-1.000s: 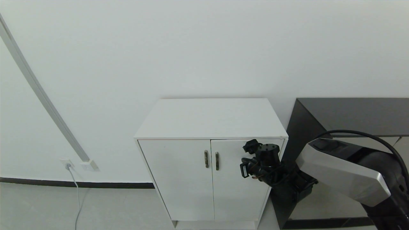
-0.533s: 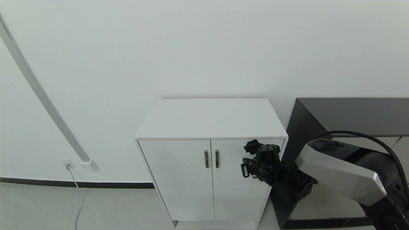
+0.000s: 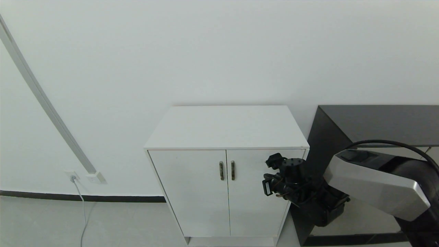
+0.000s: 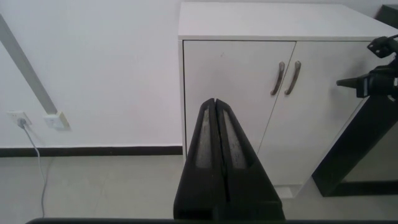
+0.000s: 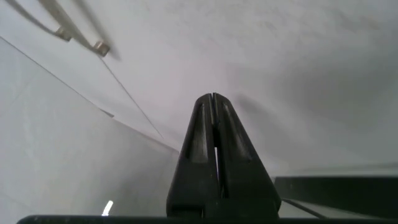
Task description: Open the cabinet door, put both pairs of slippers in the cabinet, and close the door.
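We note cabinet doors (image 3: 205, 192) shut; right claw (image 5: 213, 96) closed, empty, 3 o'clock of handles (image 3: 227, 170); left claw (image 4: 214, 101) closed, empty.

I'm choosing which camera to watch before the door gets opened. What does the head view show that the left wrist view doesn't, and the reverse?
Head view adds: the right arm's silver-grey shell behind the black right gripper, which sits in front of the right door of the white two-door cabinet.
Left wrist view adds: the black left gripper, fingers pressed together, held back from the cabinet.
Shared: the cabinet with both doors closed, its pair of dark bar handles, the right gripper, the white wall socket and the black table beside the cabinet.
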Robot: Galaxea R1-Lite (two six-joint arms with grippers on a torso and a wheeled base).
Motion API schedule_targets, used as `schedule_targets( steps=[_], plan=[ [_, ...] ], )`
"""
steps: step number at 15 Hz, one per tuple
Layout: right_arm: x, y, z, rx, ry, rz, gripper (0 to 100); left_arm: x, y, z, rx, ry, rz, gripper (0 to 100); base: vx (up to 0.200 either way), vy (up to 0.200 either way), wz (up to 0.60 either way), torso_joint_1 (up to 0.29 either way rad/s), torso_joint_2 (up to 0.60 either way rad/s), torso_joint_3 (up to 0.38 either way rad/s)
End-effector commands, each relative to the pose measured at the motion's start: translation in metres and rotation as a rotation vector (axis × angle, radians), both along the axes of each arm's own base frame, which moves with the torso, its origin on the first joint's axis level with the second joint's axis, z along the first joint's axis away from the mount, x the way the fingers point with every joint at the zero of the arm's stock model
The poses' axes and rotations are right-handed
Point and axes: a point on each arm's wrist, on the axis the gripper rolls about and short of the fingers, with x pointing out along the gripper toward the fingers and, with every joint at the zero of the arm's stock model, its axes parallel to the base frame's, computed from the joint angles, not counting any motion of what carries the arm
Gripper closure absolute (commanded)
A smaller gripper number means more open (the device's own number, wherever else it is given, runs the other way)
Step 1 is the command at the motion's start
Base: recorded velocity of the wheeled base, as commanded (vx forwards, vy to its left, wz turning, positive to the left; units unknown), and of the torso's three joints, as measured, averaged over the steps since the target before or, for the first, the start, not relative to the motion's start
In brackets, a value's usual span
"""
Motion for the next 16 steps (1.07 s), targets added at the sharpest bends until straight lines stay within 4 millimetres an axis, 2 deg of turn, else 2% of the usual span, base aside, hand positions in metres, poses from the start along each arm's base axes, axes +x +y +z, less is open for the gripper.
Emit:
schedule_targets(
  steps=[1, 4, 5, 9, 12, 15, 16],
  plan=[
    [-0.017, -0.009, 0.015, 0.011, -0.022, 0.001, 100, 0.000, 0.000, 0.000, 0.000, 0.002, 0.000, 100, 0.000, 0.000, 0.00, 0.000, 0.00, 0.000],
    [-0.036, -0.023, 0.018, 0.013, -0.028, -0.006, 100, 0.000, 0.000, 0.000, 0.000, 0.000, 0.000, 100, 0.000, 0.000, 0.00, 0.000, 0.00, 0.000],
    [-0.044, -0.039, 0.023, 0.010, -0.027, -0.043, 100, 0.000, 0.000, 0.000, 0.000, 0.000, 0.000, 100, 0.000, 0.000, 0.00, 0.000, 0.00, 0.000],
    [-0.062, -0.079, 0.037, -0.016, -0.047, -0.202, 100, 0.000, 0.000, 0.000, 0.000, 0.002, 0.000, 100, 0.000, 0.000, 0.00, 0.000, 0.00, 0.000],
    [-0.091, -0.103, 0.054, -0.027, -0.048, -0.258, 100, 0.000, 0.000, 0.000, 0.000, 0.000, 0.000, 100, 0.000, 0.000, 0.00, 0.000, 0.00, 0.000],
    [-0.113, -0.119, 0.064, -0.036, -0.040, -0.288, 100, 0.000, 0.000, 0.000, 0.000, 0.002, 0.000, 100, 0.000, 0.000, 0.00, 0.000, 0.00, 0.000],
    [-0.131, -0.128, 0.068, -0.043, -0.026, -0.294, 100, 0.000, 0.000, 0.000, 0.000, 0.000, 0.000, 100, 0.000, 0.000, 0.00, 0.000, 0.00, 0.000]
  ],
)
